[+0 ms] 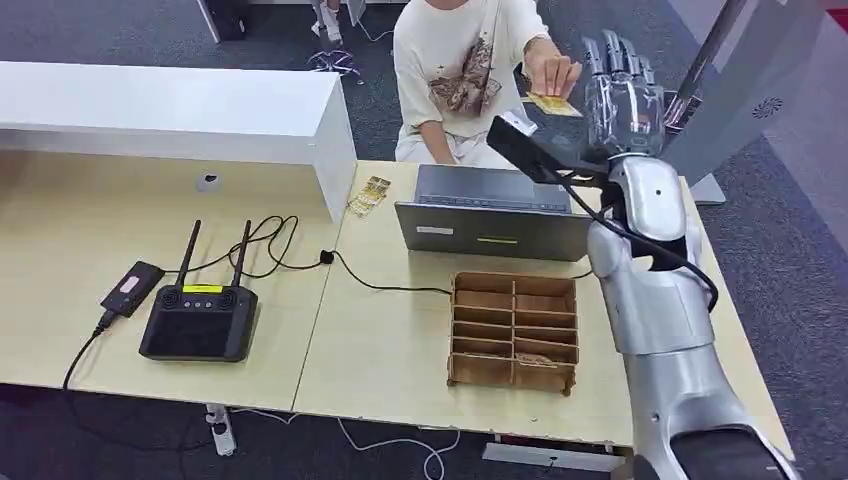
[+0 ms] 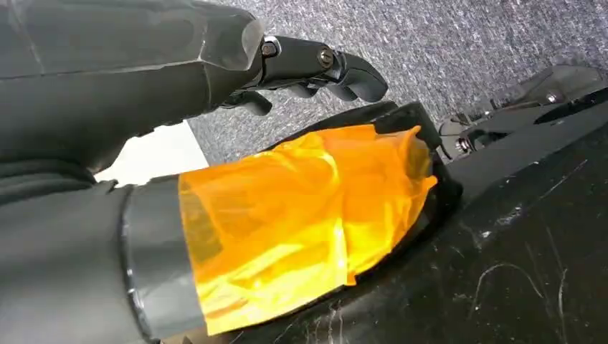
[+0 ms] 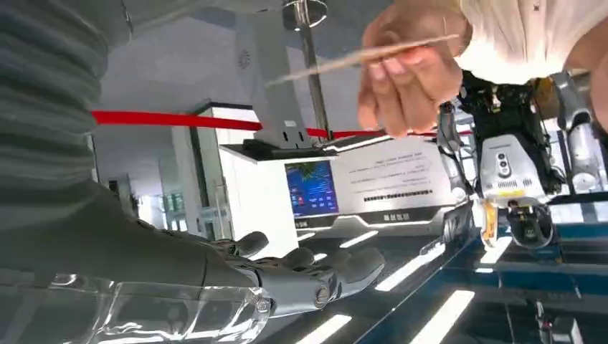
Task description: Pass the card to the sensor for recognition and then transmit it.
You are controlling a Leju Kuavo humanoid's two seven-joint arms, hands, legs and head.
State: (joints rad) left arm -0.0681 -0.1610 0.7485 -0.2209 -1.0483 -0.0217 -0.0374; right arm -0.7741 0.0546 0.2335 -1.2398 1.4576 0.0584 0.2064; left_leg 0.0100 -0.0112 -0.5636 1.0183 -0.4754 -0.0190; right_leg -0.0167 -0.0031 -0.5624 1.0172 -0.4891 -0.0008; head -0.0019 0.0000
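Note:
A yellow card (image 1: 553, 103) is pinched in the hand of a person (image 1: 460, 70) sitting behind the desk. My right hand (image 1: 622, 95) is raised upright just to the right of that card, fingers spread and holding nothing. In the right wrist view the card (image 3: 358, 57) appears edge-on in the person's fingers (image 3: 409, 79), apart from my own fingers (image 3: 308, 276). A small black box on a cable (image 1: 132, 288), possibly the sensor, lies at the desk's left. My left hand (image 2: 308, 68) hangs over grey carpet, loosely curved, with nothing in it.
A grey laptop (image 1: 490, 210) stands between me and the person. A wooden divided box (image 1: 513, 330) sits near the front edge. A black controller with two antennas (image 1: 198, 320), loose cards (image 1: 368, 195) and a white raised shelf (image 1: 170, 110) occupy the left.

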